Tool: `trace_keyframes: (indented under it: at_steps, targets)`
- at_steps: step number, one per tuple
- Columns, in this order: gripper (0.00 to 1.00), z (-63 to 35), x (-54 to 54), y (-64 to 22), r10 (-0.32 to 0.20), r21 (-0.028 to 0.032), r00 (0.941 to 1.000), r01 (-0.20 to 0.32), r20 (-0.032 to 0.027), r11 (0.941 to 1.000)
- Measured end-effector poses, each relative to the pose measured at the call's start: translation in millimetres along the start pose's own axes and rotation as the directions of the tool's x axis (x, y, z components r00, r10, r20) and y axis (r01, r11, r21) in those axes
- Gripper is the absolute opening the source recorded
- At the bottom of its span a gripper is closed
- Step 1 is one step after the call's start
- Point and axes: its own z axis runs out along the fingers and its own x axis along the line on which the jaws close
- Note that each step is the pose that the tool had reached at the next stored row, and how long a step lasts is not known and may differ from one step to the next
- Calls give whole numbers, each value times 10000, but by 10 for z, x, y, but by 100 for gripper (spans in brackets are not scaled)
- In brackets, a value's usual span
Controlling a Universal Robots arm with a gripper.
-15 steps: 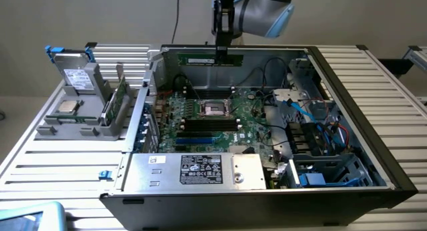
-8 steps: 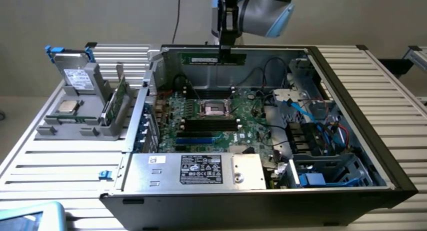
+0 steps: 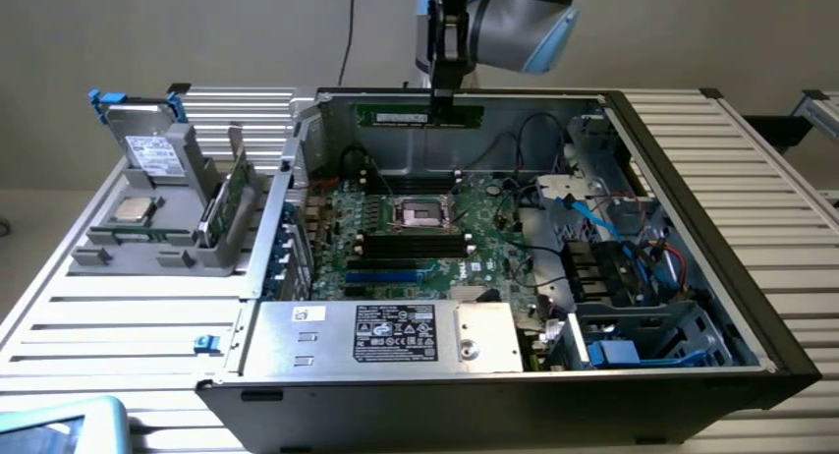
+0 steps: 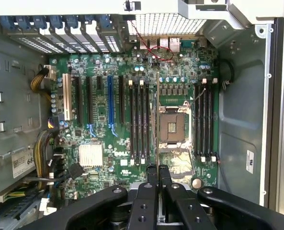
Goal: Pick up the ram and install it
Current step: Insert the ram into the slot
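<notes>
The ram (image 3: 422,113) is a long green stick that hangs level above the open computer case, over its motherboard. My gripper (image 3: 443,96) comes down from above and is shut on the stick's top edge. In the wrist view the ram (image 4: 157,120) is edge-on, a thin line running out from my gripper (image 4: 157,168) over the motherboard (image 4: 103,143). That line lies between the black memory slots (image 4: 139,122) and the processor socket (image 4: 172,125). More black slots (image 4: 204,122) lie on the socket's other side. In the exterior view the slots (image 3: 413,243) sit just in front of the socket (image 3: 422,213).
A grey holder (image 3: 171,248) on the exterior view's left carries a drive (image 3: 151,149), a silver processor chip (image 3: 132,210) and another green board (image 3: 223,203). The case holds a power supply (image 3: 380,336), drive cages (image 3: 655,336) and loose cables (image 3: 577,208). A slatted table (image 3: 118,326) surrounds the case.
</notes>
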Motion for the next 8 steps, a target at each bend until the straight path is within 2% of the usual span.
trace_keyframes:
  at_steps: [8]
  targets:
    - [13, 4, -3, 10, -1, 0, 10000, 1, 0, 10000]
